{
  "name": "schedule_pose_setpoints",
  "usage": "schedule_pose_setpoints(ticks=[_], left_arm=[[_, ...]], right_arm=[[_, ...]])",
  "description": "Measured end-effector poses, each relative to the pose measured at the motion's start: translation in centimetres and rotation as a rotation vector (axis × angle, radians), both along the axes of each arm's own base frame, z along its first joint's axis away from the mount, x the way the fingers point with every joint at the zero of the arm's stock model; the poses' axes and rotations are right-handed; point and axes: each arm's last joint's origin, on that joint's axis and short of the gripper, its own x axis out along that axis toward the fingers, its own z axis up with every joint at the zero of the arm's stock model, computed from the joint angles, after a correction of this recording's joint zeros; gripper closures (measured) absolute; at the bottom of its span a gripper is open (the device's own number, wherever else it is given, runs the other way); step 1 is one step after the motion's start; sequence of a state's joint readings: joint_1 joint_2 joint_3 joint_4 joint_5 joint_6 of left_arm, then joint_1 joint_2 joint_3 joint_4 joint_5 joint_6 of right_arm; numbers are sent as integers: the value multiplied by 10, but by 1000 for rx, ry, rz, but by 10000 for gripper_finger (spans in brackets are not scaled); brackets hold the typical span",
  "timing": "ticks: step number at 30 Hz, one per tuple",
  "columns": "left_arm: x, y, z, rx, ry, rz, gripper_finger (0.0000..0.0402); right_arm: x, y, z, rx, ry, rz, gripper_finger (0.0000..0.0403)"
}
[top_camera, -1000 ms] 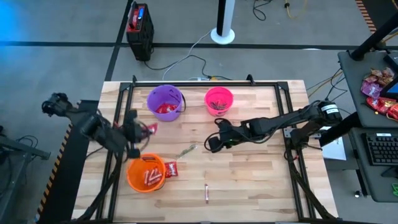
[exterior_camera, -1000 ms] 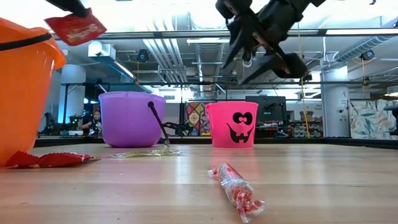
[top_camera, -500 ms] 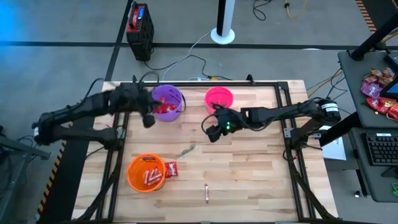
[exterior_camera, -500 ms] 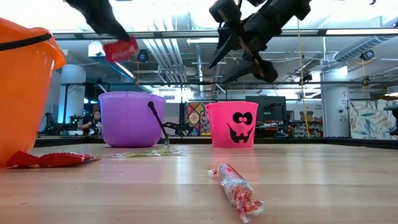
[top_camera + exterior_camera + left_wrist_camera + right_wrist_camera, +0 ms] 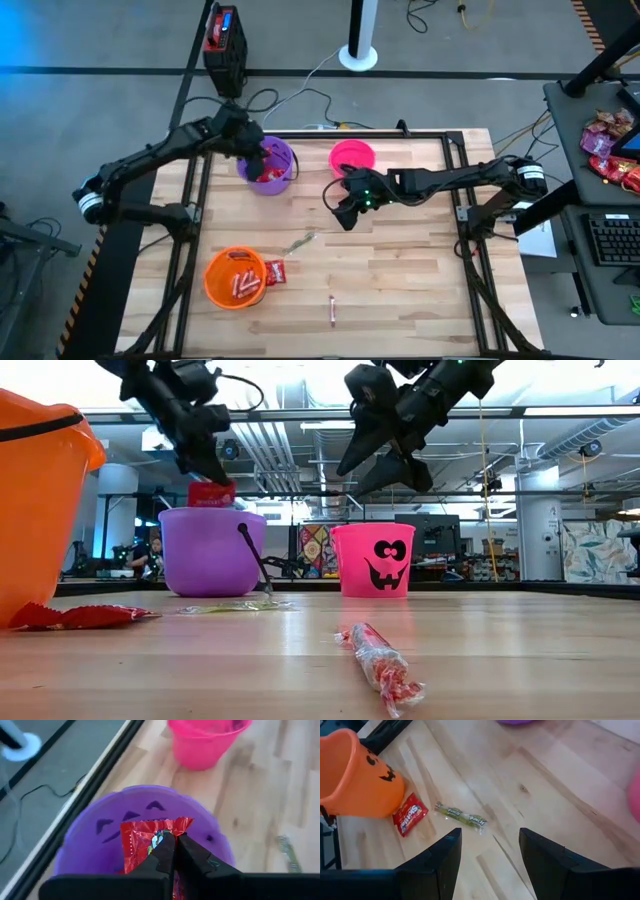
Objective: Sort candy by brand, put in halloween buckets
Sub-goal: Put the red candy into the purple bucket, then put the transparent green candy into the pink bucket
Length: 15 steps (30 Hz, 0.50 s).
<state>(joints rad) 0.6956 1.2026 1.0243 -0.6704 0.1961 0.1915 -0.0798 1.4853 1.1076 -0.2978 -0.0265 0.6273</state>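
Note:
My left gripper (image 5: 262,158) hangs over the purple bucket (image 5: 270,172), shut on a red candy packet (image 5: 212,494). The left wrist view shows the packet (image 5: 145,845) above the purple bucket's (image 5: 95,835) opening. My right gripper (image 5: 345,212) is open in the air near the table's middle, just nearer than the pink bucket (image 5: 352,160). Below it, a green stick candy (image 5: 461,816) lies flat on the wood. A red packet (image 5: 274,271) lies beside the orange bucket (image 5: 236,277), which holds tan sticks. A pinkish stick (image 5: 333,309) lies toward the near edge. My left gripper pinches the red packet between its two shut fingers (image 5: 167,855), near the packet's top edge (image 5: 157,832). The fingers come from above, pointing down. The packet is lifted clear and hangs below them, its lower end (image 5: 212,502) at the purple bucket's rim.
The purple bucket has red packets inside, and the pink bucket (image 5: 385,560) holds dark sticks. A black frame rail runs round the table (image 5: 400,270). Open wood lies between the buckets and to the right of the candy. Cables and a dark box sit on the floor beyond the far edge.
My left gripper has swung from above the wood between the orange and purple buckets toward the far edge, carrying the red packet, and come down over the purple bucket. My right gripper has shifted a little toward the far edge.

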Motion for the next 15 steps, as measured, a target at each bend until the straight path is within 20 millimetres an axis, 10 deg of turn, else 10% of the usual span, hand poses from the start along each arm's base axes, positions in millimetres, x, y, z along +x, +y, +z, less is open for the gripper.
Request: schedule_pose_setpoints(ticks=[15], left_arm=[[4, 6, 22, 42, 19, 35, 309]], right_arm=[[0, 0, 0, -55, 1, 61, 211]])
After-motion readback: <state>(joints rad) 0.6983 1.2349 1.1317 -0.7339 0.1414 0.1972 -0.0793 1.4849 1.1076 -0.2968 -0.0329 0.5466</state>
